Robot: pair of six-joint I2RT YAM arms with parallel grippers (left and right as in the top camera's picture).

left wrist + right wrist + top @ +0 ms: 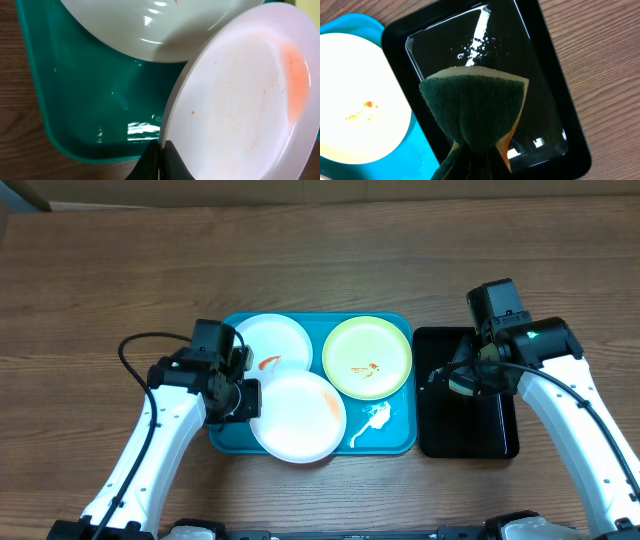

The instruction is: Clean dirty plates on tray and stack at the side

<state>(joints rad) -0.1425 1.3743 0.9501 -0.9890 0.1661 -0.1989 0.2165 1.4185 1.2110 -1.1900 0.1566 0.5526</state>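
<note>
Two plates lie on, and a third is held above, the blue tray (400, 442) at the centre of the overhead frame, on a wooden table (100, 270).

At the left of that frame, your left gripper (246, 398) reaches over the tray's left edge. It is closed on the left rim of the front white plate (305, 415). In the left wrist view, that rim is pinched between the dark fingers at the bottom centre of the frame. A faint orange smear shows on the plate's right side. This plate overlaps the lower edge of the rear white plate (272, 340), which sits at the tray's upper left and carries a small reddish-orange streak. The front plate's lower edge also reaches over the tray's lower rim.

To the right, the yellow-green plate (367, 345) fills the tray's upper right corner, with an orange smear near its middle. Below it, a small white blot (373, 423) lies on the bare tray floor; you cannot tell what it is.

Just right of the blue tray sits a glossy black tray (470, 435). Your right gripper (470, 377) hangs over its upper part, closed on a sponge (475, 105). In the right wrist view, the sponge's dark green scouring face fans upward from the pinch at the bottom of the frame, and a yellow edge shows behind it.
</note>
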